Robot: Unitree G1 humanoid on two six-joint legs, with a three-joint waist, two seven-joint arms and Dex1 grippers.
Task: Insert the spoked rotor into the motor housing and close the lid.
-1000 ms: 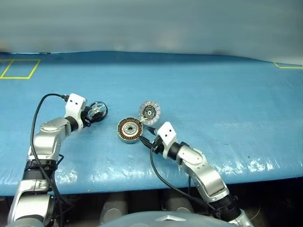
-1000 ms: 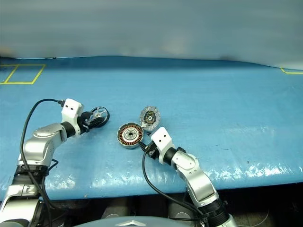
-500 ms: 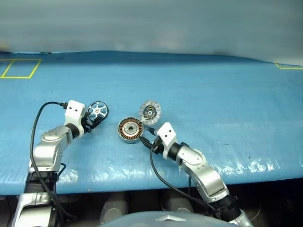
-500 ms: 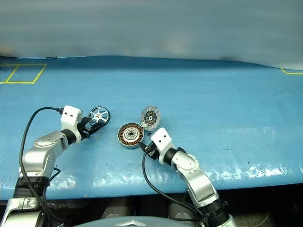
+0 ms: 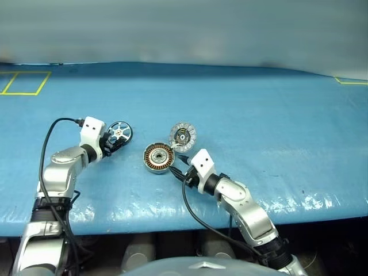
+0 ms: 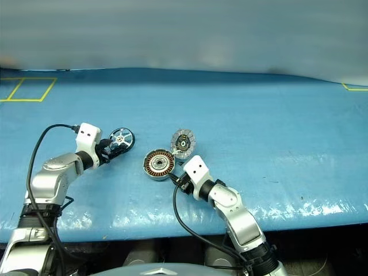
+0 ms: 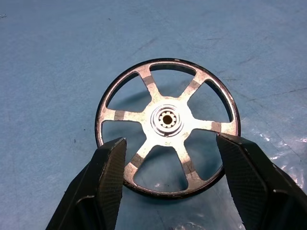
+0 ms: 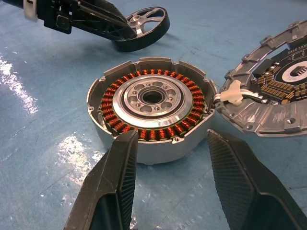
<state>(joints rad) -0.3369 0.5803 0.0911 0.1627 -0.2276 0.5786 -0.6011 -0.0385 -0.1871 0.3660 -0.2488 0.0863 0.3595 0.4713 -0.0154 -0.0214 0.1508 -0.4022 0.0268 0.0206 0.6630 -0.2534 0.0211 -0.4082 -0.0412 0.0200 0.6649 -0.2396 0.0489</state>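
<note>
Left tool: fingers apart, flanking the spoked rotor.
Right tool: fingers apart, just short of the motor housing.
Lid: open beside the housing.

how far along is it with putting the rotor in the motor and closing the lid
Nothing is done yet. The motor housing sits open on the table, windings bare, and the lid lies flipped open beside it. In hand: the left gripper is open, straddling the spoked rotor; the right gripper is open by the housing. Left: gripping, seating the rotor, closing the lid.
</note>
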